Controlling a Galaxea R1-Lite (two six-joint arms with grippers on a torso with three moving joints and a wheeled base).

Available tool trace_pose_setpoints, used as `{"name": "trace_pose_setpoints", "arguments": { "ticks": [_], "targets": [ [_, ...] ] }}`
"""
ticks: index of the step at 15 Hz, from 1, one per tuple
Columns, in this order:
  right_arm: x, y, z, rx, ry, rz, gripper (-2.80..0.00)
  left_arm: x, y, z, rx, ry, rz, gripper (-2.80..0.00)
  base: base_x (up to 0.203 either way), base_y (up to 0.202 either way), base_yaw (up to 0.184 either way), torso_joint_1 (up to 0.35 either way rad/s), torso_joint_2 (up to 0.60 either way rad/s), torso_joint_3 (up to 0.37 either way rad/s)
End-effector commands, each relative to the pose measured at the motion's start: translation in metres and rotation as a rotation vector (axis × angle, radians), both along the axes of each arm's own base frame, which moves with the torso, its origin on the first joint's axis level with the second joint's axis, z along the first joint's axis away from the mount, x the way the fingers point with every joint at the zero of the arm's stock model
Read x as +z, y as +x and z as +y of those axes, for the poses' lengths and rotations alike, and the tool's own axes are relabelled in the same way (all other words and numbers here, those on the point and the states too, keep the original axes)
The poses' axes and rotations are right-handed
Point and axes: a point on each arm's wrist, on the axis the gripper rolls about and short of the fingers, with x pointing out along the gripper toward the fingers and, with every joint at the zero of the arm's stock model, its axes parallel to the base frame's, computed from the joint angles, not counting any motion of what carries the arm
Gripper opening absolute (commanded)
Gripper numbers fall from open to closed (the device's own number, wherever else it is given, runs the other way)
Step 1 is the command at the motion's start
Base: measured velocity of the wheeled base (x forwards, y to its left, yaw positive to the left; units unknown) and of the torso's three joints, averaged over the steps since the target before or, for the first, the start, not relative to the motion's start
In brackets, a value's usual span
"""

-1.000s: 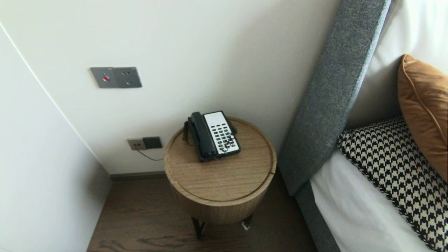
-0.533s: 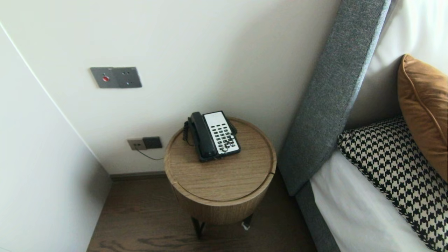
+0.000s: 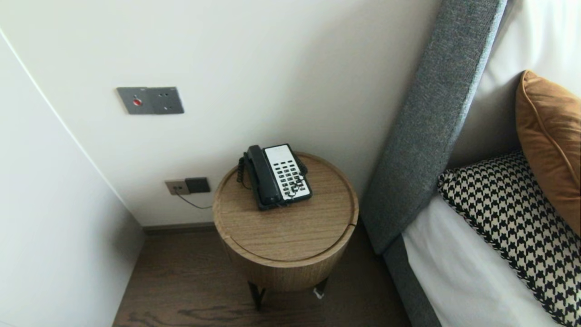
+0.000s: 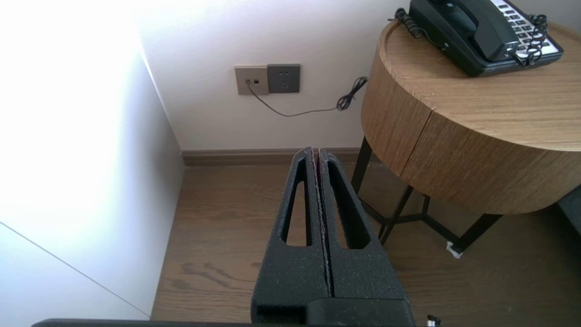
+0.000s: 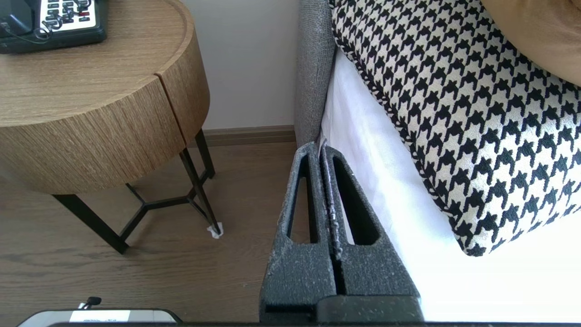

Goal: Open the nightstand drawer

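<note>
Holding nothing, our left claw (image 4: 316,151) hangs fully closed low over the floor (image 4: 227,218), beside the round wooden table (image 3: 290,236). Our right claw (image 5: 319,146), likewise closed and empty, hangs between that table and the bed (image 5: 386,181). We see the phone (image 3: 278,176) resting on the table's far side, near the wall (image 3: 272,68), well apart from both claws.

Soft, even daylight in the head view; the table (image 3: 290,236) casts a faint shadow on the floor (image 3: 181,290). Glare blows out the wall (image 4: 68,136) in the left wrist view and the sheet (image 5: 454,286) in the right wrist view.
</note>
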Motion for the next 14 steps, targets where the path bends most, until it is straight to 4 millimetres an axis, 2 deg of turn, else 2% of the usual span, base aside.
{"name": "trace_pose_setpoints", "arguments": {
  "ticks": [1, 5, 10, 14],
  "targets": [
    [0.000, 0.000, 0.000, 0.000, 0.003, -0.001, -2.80, 0.000, 0.000, 0.000, 0.000, 0.000, -0.002, -2.80, 0.000, 0.000, 0.000, 0.000, 0.00, 0.000],
    [0.005, -0.002, 0.000, -0.004, 0.000, -0.019, -2.80, 0.000, 0.000, 0.000, 0.000, 0.000, -0.002, -2.80, 0.000, 0.000, 0.000, 0.000, 0.00, 0.000],
    [0.045, -0.022, 0.000, -0.023, 0.013, -0.007, -2.80, 0.000, 0.000, 0.000, 0.000, 0.000, -0.002, -2.80, 0.000, 0.000, 0.000, 0.000, 0.00, 0.000],
    [0.095, -0.011, 0.000, -0.025, -0.005, 0.056, -2.80, 0.000, 0.000, 0.000, 0.002, 0.000, -0.002, -2.80, 0.000, 0.000, 0.000, 0.000, 0.00, 0.000]
  ]
}}
